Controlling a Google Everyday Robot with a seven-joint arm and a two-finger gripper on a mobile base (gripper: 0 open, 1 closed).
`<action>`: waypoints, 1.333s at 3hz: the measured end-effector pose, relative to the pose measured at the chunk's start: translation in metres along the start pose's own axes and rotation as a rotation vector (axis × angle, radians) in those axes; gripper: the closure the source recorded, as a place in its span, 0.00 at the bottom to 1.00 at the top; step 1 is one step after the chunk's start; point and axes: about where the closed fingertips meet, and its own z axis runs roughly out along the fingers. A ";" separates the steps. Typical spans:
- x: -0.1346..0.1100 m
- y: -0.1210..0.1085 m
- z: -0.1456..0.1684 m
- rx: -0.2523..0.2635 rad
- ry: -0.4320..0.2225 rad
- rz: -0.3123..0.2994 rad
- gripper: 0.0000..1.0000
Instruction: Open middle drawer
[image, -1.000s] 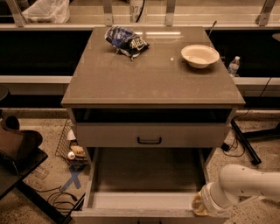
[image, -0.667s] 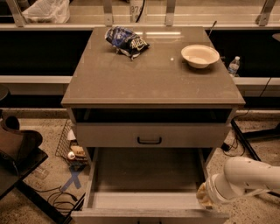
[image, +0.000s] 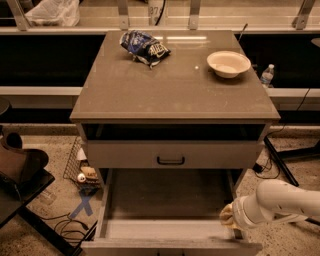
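Observation:
The middle drawer (image: 165, 195) is pulled far out at the bottom of the grey-beige cabinet, and its plain flat inside shows. Its low front panel (image: 170, 246) runs along the bottom edge of the view, and its handle is out of view. Above it the taller-fronted drawer (image: 125, 154) with a black bar handle (image: 170, 160) is shut. My gripper (image: 227, 215) is at the end of the white arm (image: 280, 202), at the right side of the open drawer near its front corner.
On the cabinet top (image: 170, 90) lie a blue snack bag (image: 144, 47) and a white bowl (image: 228, 63). A wire basket (image: 82, 167) with small items stands on the floor at left. Cables and a black stand leg (image: 280, 160) are at right.
My gripper has moved slightly back along the drawer's right side, away from the front corner. The drawer stays pulled out as before.

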 end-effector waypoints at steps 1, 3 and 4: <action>-0.001 -0.010 0.045 0.020 -0.087 -0.003 1.00; -0.003 0.005 0.053 -0.001 -0.100 0.021 1.00; -0.014 0.035 0.060 -0.026 -0.123 0.070 1.00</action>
